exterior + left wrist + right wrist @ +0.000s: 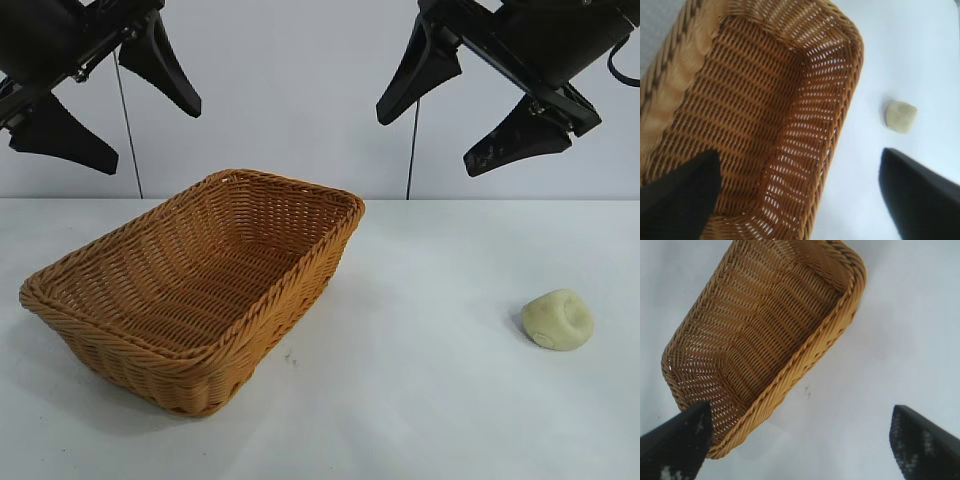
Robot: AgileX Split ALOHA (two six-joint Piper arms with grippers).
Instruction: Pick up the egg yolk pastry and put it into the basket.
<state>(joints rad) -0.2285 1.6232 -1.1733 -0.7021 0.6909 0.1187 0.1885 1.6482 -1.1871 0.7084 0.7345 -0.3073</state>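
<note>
The egg yolk pastry (558,319), a small pale yellow lump with a dent, lies on the white table at the right; the left wrist view also shows the pastry (900,116) beside the basket. The golden-brown wicker basket (300,262) stands at the left with nothing inside it, and it fills much of both wrist views: basket (845,107), basket (805,355). My left gripper (110,105) hangs open high above the basket's left side. High over the table's right half my right gripper (445,120) is open too, well above the pastry, which is out of its wrist view.
The white table (420,400) spreads between basket and pastry. A pale wall stands behind, with two thin dark cables (412,150) hanging down it. A small dark mark (806,389) sits on the table near the basket.
</note>
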